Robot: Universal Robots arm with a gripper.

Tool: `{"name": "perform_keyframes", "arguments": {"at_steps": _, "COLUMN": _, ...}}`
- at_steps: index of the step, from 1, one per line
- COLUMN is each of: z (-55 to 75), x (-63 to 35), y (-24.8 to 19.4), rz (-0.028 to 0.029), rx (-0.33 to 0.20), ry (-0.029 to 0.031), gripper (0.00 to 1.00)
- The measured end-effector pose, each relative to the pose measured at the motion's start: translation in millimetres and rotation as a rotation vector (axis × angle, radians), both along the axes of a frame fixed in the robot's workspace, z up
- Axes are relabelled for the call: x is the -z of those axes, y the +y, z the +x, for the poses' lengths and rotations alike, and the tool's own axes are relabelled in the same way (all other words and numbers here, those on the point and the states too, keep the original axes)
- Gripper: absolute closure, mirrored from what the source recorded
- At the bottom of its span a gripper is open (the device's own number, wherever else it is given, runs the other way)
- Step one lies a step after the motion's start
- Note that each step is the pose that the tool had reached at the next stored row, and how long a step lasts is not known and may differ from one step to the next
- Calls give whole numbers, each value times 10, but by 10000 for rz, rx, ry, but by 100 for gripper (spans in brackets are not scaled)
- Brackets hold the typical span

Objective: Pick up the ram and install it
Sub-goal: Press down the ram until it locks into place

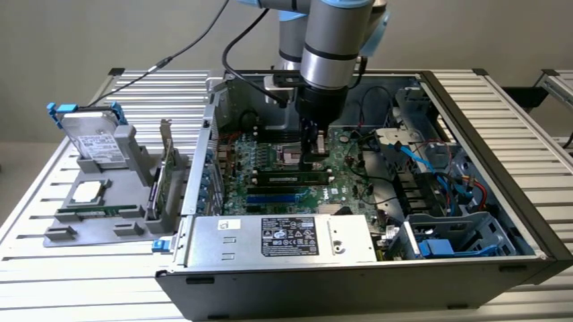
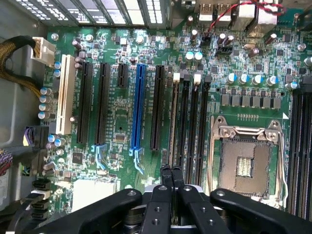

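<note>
Inside the open computer case [image 1: 358, 288], exterior view: the case lies on its side on a slatted metal table [image 1: 90, 282], with the motherboard [image 1: 259, 154] facing up. The robot arm [image 1: 336, 40] comes down from twelve o'clock into the middle of the case. The gripper [image 1: 313, 161] stands upright over the motherboard, its tip at the ram [image 1: 288, 179]. The ram sits lengthwise in a memory slot near the centre of the motherboard, running from nine to three o'clock. The gripper meets it toward the three o'clock end. Contact between tip and ram cannot be confirmed from this view. A power supply [image 1: 282, 238] sits at six o'clock of the ram. Outside the case, at nine o'clock, a grey holder [image 1: 98, 215] carries a hard drive [image 1: 92, 137] and an expansion card [image 1: 164, 168] standing on edge.

Wrist view: the camera looks straight down on the motherboard [image 2: 117, 122]. The gripper [image 2: 171, 170] has its two fingers [image 2: 166, 178] pressed together. The ram [image 2: 173, 122] is seen edge-on, standing in the memory slot nearest the long black expansion slots. The empty memory slots [image 2: 195, 122] lie between it and the processor socket [image 2: 246, 165]. The closed fingertips sit over one end of the ram's upper edge. One black slot separates the ram from a blue slot [image 2: 138, 107].
</note>
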State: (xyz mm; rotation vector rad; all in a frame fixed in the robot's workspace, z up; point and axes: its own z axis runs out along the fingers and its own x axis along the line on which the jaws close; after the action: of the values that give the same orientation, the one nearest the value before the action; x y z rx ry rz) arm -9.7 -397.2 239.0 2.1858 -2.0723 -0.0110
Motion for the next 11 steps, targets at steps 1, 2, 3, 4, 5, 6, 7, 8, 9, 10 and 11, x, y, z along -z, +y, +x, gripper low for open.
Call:
{"name": "perform_keyframes", "arguments": {"at_steps": 1, "z": 26, "x": 0, "y": -2, "rz": 0, "rx": 0, "ry": 0, "gripper": 90}}
{"name": "perform_keyframes", "arguments": {"at_steps": 2, "z": 52, "x": 0, "y": -2, "rz": 1, "rx": 0, "ry": 0, "gripper": 90}}
{"name": "perform_keyframes", "arguments": {"at_steps": 3, "z": 77, "x": 1, "y": -2, "rz": 2, "rx": -1, "ry": -1, "gripper": 90}}
{"name": "perform_keyframes", "arguments": {"at_steps": 4, "z": 103, "x": 1, "y": -3, "rz": 2, "rx": 0, "ry": -1, "gripper": 90}}
{"name": "perform_keyframes", "arguments": {"at_steps": 5, "z": 132, "x": 1, "y": -4, "rz": 2, "rx": 1, "ry": -1, "gripper": 90}}
{"name": "perform_keyframes", "arguments": {"at_steps": 6, "z": 146, "x": 1, "y": -4, "rz": 2, "rx": 0, "ry": -2, "gripper": 90}}
{"name": "perform_keyframes", "arguments": {"at_steps": 7, "z": 147, "x": 1, "y": -4, "rz": 0, "rx": 0, "ry": -1, "gripper": 90}}
{"name": "perform_keyframes", "arguments": {"at_steps": 8, "z": 147, "x": 6, "y": 0, "rz": -2, "rx": 1, "ry": 0, "gripper": 90}}
{"name": "perform_keyframes", "arguments": {"at_steps": 9, "z": 148, "x": 16, "y": 3, "rz": -6, "rx": 1, "ry": 0, "gripper": 90}}
{"name": "perform_keyframes", "arguments": {"at_steps": 10, "z": 148, "x": 27, "y": 7, "rz": -11, "rx": -1, "ry": 0, "gripper": 90}}
{"name": "perform_keyframes", "arguments": {"at_steps": 11, "z": 148, "x": 42, "y": 14, "rz": -15, "rx": 0, "ry": 0, "gripper": 90}}
